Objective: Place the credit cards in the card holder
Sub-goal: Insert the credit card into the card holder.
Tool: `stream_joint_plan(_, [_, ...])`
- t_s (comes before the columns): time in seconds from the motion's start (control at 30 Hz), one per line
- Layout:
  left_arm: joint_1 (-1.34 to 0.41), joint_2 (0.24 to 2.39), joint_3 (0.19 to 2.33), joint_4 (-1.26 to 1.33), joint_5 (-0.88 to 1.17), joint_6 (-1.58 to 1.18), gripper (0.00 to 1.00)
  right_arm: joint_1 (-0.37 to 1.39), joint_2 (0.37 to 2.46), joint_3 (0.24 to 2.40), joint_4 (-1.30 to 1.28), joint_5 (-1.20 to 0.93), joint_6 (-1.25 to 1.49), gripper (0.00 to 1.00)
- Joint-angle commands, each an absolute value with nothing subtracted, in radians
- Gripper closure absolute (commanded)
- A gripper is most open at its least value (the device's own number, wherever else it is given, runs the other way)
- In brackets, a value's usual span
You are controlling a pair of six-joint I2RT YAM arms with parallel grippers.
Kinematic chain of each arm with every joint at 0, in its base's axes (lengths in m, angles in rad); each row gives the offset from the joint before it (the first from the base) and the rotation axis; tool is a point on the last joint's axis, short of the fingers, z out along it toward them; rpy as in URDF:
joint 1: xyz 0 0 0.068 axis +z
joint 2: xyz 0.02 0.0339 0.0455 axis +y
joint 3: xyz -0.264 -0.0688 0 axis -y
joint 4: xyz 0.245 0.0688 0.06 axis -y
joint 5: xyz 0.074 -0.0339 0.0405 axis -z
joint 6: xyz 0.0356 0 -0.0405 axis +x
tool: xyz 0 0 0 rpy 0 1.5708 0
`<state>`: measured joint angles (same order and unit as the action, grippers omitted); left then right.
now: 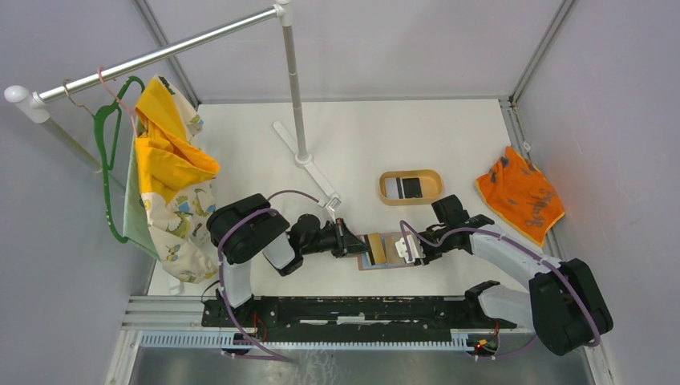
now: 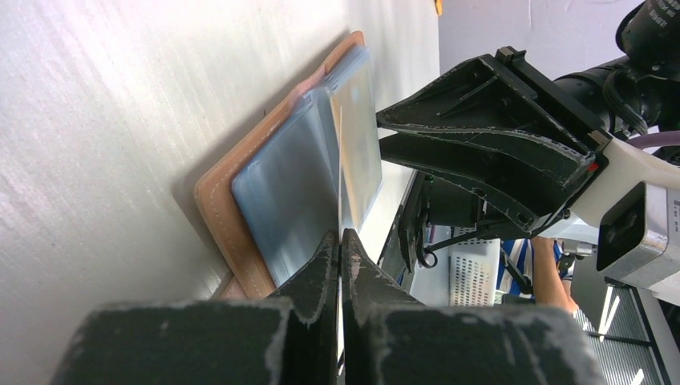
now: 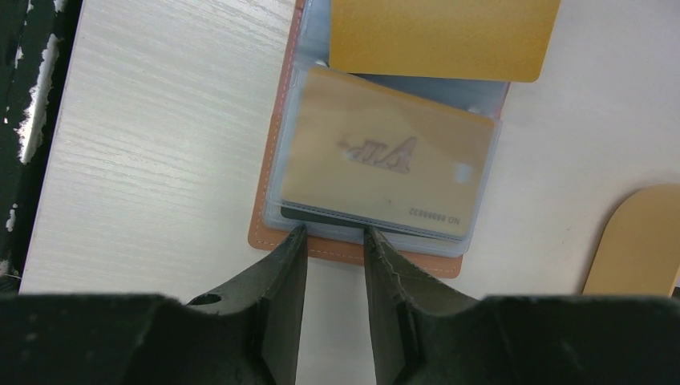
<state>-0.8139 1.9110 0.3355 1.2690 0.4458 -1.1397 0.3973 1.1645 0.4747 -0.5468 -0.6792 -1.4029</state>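
Card holder (image 3: 401, 258), open flat on tabletop (image 3: 160, 144). Left gripper (image 2: 341, 241): clamped on gold card (image 3: 443, 36) at holder's left edge. Right gripper (image 3: 335, 237): jaws apart, at its right edge.

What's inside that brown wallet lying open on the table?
A gold card with a logo sits in a clear sleeve of the card holder, a dark card peeking out beneath it. A plain gold card covers the upper sleeves; anything under it is hidden.

Robot lab cell: grey enclosure walls (image 1: 361, 40), mounting rail (image 1: 321, 337)
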Motion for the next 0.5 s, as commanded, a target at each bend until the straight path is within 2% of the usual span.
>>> stream_joint_plan(0.0, [-0.818, 1.904, 0.33, 1.375, 0.427, -1.172, 0.98, 0.4, 1.171, 0.508, -0.565, -0.67, -1.397, 0.62])
stream_joint_plan(0.23, [-0.818, 1.836, 0.314, 1.346, 0.423, -1.153, 0.98, 0.399, 1.172, 0.508, -0.566, -0.672, -1.397, 0.62])
stream_joint_plan(0.47, [-0.819, 1.871, 0.339, 1.362, 0.431, -1.158, 0.98, 0.4, 1.174, 0.508, -0.567, -0.671, -1.396, 0.62])
